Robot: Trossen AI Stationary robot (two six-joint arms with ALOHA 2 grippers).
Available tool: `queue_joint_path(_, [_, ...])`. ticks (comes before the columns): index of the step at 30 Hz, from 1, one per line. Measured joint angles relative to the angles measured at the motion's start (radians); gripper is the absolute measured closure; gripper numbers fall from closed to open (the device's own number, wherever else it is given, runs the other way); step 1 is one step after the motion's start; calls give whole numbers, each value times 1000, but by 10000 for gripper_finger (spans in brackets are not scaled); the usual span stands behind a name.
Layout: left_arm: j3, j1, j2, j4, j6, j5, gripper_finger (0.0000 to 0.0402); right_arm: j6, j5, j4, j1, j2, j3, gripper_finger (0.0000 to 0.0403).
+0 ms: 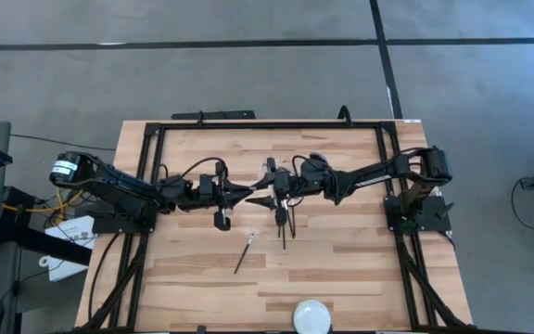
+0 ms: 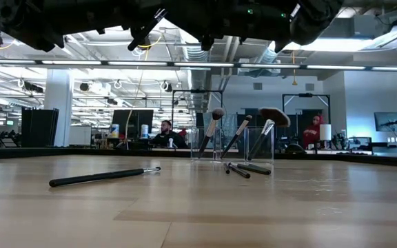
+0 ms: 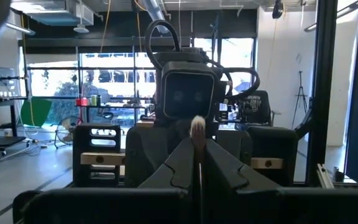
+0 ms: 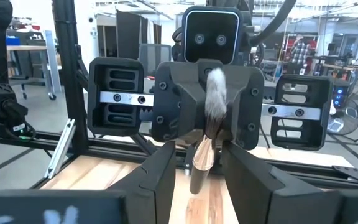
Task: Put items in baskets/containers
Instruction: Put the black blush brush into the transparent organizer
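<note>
One slim brush with a pale fluffy head [image 4: 215, 93] stands upright where my two grippers meet over the table's middle. My left gripper [image 3: 198, 142] [image 1: 263, 196] is shut on it. My right gripper [image 4: 199, 149] [image 1: 282, 184] faces it, open, one finger on either side of the brush's copper-coloured neck [image 4: 204, 155]. The clear container [image 2: 233, 148] stands on the table with three brushes leaning in it, among them the fan-headed brush [image 2: 273, 117]. Two brushes [image 2: 243, 169] lie flat before it. A lone brush [image 2: 102, 177] [image 1: 246, 252] lies toward the near left. My left gripper pinches the brush between its two fingers just below the pale head [image 3: 197, 127], coming level from the table's left, fingers across the handle. The head stands above the fingertips and the handle [image 3: 199, 180] runs down between them. The brush is lifted clear of the table.
A white round disc [image 1: 311, 315] sits at the table's near edge. A black frame rail [image 1: 248, 125] runs round the tabletop. Bare wood [image 1: 360, 269] lies near right and near left. People sit in the room beyond the far edge [image 2: 165, 132].
</note>
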Motion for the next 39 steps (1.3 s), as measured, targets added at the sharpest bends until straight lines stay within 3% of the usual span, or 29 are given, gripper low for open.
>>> queue_joint_path(6, [25,0,1,-2,7,52,381,-1,38,3,-2,-1,1,282])
queue_joint_path(19, [30,48,81,76,46,42,381,0,24,8,-5,-1,-2,285])
queue_joint_path(23, [30,53,121,154,48,51,381,0,21,-9,-15,-1,-2,306])
queue_joint_path(31, [30,53,127,160,46,52,380,-2,14,-11,-21,-1,-2,374])
queue_joint_path(39, [20,53,129,140,46,35,356,0,35,-71,-20,-1,1,372])
